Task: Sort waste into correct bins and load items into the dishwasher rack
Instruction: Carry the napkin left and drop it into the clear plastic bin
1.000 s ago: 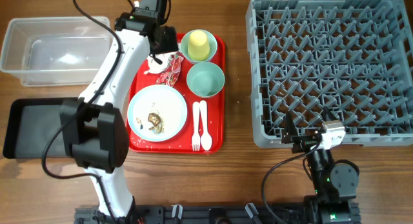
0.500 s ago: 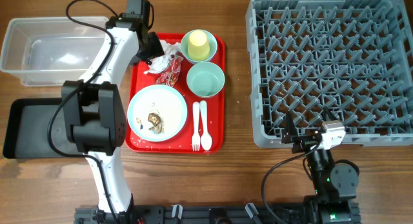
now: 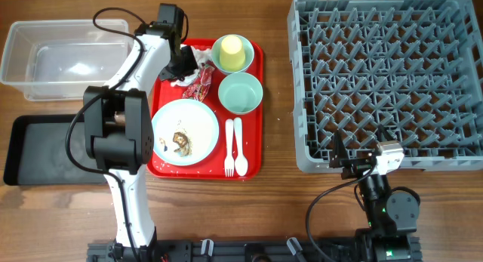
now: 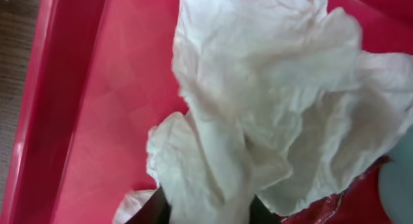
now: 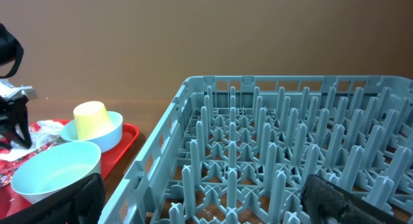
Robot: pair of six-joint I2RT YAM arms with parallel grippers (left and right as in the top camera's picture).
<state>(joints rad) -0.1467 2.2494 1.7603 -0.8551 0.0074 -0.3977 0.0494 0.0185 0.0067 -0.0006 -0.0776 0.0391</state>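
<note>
A crumpled white napkin (image 4: 271,101) lies at the back left of the red tray (image 3: 255,165), and my left gripper (image 4: 206,214) is shut on a fold of it. Beside it lies the red-and-white wrapper (image 3: 199,85). The pale blue plate (image 3: 198,120) carries food scraps (image 3: 179,142). Right of it lie the white fork (image 3: 229,147) and spoon (image 3: 240,149). The pale blue bowl (image 3: 240,92) sits behind them. A yellow-green cup (image 3: 232,47) stands upside down in the pale green bowl (image 3: 217,60). My right gripper (image 5: 206,201) hangs open at the grey rack's (image 3: 385,73) front edge.
A clear plastic tub (image 3: 60,57) stands at the back left of the wooden table. In front of it lies a shallow black tray (image 3: 41,150). The left arm (image 3: 121,134) reaches across the red tray's left edge.
My left gripper came down over the tray's back left corner, then closed on the napkin. The right arm has not moved.
</note>
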